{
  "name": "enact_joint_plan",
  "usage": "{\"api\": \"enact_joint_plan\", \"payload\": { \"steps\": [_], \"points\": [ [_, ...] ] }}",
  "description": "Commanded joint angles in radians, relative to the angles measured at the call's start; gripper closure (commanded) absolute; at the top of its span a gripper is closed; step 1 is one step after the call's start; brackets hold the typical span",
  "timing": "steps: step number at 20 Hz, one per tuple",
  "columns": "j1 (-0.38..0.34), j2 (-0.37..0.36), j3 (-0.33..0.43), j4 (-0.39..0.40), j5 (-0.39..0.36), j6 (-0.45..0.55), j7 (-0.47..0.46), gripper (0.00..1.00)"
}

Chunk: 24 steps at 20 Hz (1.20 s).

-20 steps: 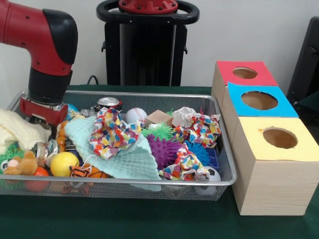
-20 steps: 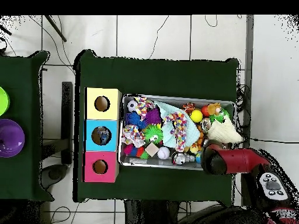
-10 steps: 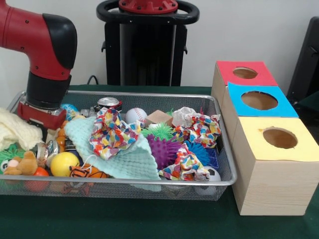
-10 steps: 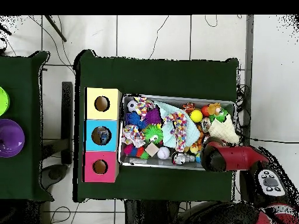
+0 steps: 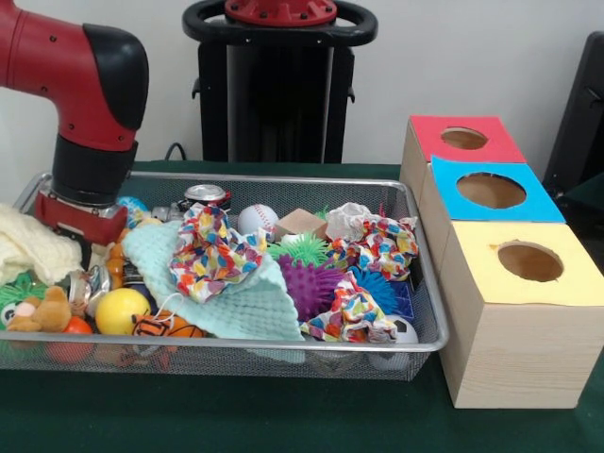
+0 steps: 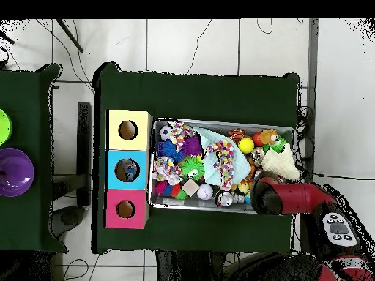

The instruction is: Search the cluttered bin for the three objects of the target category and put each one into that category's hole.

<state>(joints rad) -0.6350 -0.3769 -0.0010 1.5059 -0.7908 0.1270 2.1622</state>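
Across the middle of the front view, on the green surface point(image 5: 283, 425), lies the bin point(image 5: 283, 345), long and shallow so that everything in it spreads out for searching. At the right of the frame three wooden boxes stand in a row just beside it, close enough, I judge, for short carries; the hole point(image 5: 491, 191) I need is the round cut-out in the blue top of the middle box, open and unobstructed.

My arm point(image 5: 90, 104) comes down at the upper left of the frame, over the bin's left end. My end effector point(image 5: 80, 247) sits low among the clutter there, hidden behind the wrist housing, and is closed or closing, though I cannot tell whether it is clamped on anything.

The mint cloth point(image 5: 231, 293) drapes over the bin's middle, with crumpled patterned paper point(image 5: 212, 247) on top, and I suspect such covers are why a search is needed. I cannot pick out any of the three objects in either view; they may lie beneath the cloth or under my arm.

Smaller things crowd the left end below my wrist: a yellow ball point(image 5: 121, 310) and a dented can point(image 5: 87, 283).
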Motion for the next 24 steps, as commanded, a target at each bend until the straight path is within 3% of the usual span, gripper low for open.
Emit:
{"api": "enact_joint_plan", "payload": {
  "steps": [1,6,12,20,24],
  "points": [
    [-0.044,-0.087,0.219,0.088,0.051,-0.006,0.002,1.0],
    [-0.058,-0.177,0.304,0.143,0.073,0.073,-0.06,1.0],
    [-0.039,-0.203,0.324,0.152,0.07,0.084,-0.051,1.0],
    [0.031,-0.225,0.262,0.171,0.073,0.044,0.032,1.0],
    [0.116,-0.232,0.175,0.188,0.086,-0.006,0.117,1.0]
  ]
}}
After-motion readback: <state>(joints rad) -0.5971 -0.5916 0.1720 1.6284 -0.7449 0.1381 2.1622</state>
